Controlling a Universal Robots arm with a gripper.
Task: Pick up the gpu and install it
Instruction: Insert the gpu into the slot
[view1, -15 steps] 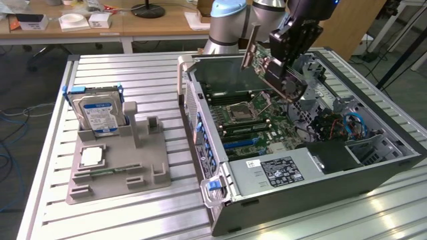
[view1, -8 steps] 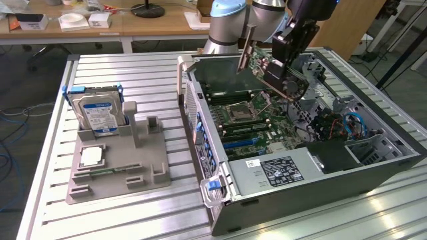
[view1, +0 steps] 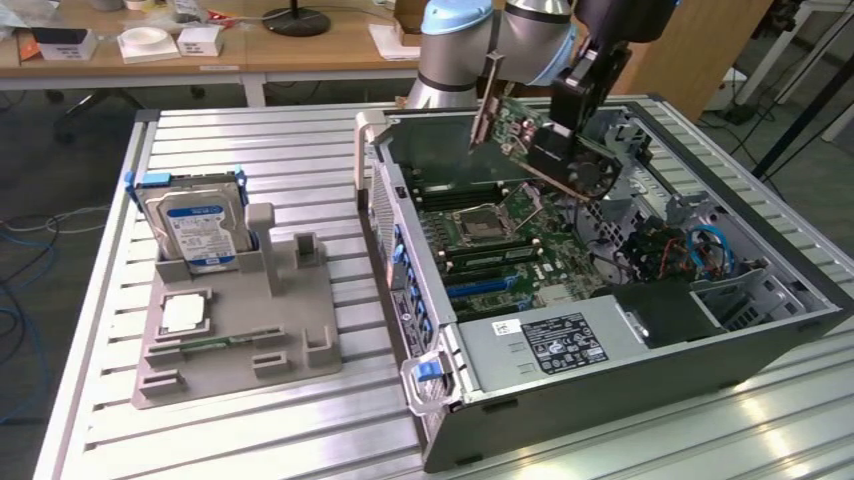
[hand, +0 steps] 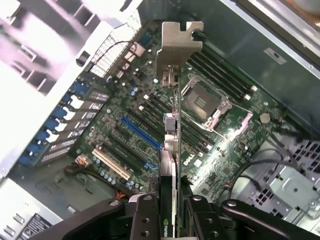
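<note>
Above the open grey metal computer case, the arm is leaning down, its black claw pinching the thin green-black gpu card, hanging tilted and clear over the green motherboard.

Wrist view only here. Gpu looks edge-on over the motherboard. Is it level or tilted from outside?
Observer: Tilted. The gpu hangs in the gripper above the open case, bracket end higher.
Operator: Anything outside the case?
Observer: A hard drive stands upright in a grey holder, at the exterior view's left.
Operator: Holder otherwise bare?
Observer: No, a processor chip lies flat on it.
</note>
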